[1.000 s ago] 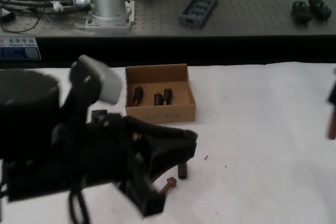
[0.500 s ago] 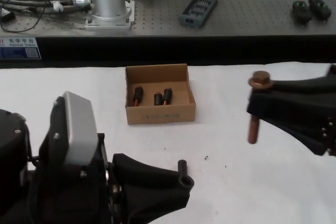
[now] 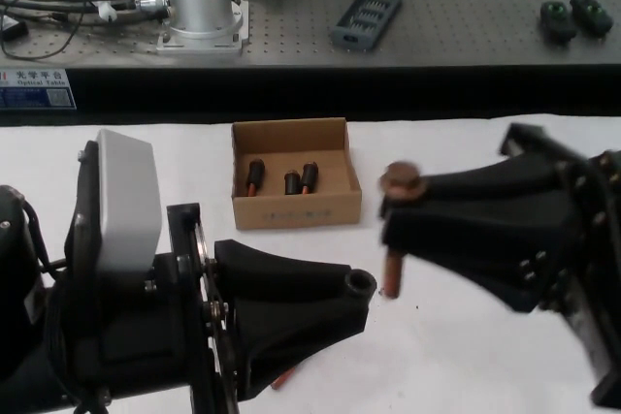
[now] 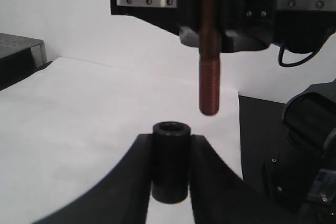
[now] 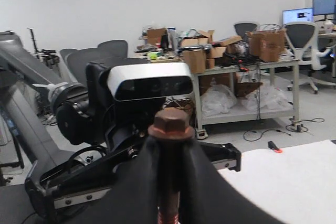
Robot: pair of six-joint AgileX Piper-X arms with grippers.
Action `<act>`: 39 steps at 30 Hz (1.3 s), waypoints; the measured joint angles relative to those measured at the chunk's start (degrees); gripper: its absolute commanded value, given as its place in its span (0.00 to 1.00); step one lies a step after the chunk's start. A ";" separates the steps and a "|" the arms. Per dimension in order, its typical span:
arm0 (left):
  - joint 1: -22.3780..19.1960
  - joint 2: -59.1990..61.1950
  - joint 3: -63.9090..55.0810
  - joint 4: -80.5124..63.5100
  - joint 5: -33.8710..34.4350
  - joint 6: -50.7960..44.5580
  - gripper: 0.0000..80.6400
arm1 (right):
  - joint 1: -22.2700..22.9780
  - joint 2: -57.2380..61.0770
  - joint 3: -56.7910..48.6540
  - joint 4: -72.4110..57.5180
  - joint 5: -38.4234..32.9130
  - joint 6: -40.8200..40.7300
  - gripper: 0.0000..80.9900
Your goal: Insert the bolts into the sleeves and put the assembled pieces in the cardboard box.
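Two upright axes, not yet aligned: your right gripper clamps the coppery hex-head bolt, tip just above and beside the black cylindrical sleeve pinched in your left gripper.

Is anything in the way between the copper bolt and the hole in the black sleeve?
No, nothing visible. The bolt hangs higher than the sleeve, and only air lies between its tip and the open hole.
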 measured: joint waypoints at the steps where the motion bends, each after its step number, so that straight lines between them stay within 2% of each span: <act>1: 0.00 0.00 0.00 -0.35 0.00 -0.33 0.01 | 0.47 0.60 0.00 -0.76 0.00 0.00 0.05; 21: 0.00 0.00 0.00 -0.36 0.00 -1.34 0.01 | 1.26 3.45 -0.80 -4.85 3.09 0.00 0.05; 39: 0.00 0.14 0.00 -0.36 0.00 -1.34 0.01 | 1.26 5.17 -0.77 -4.83 2.22 0.00 0.05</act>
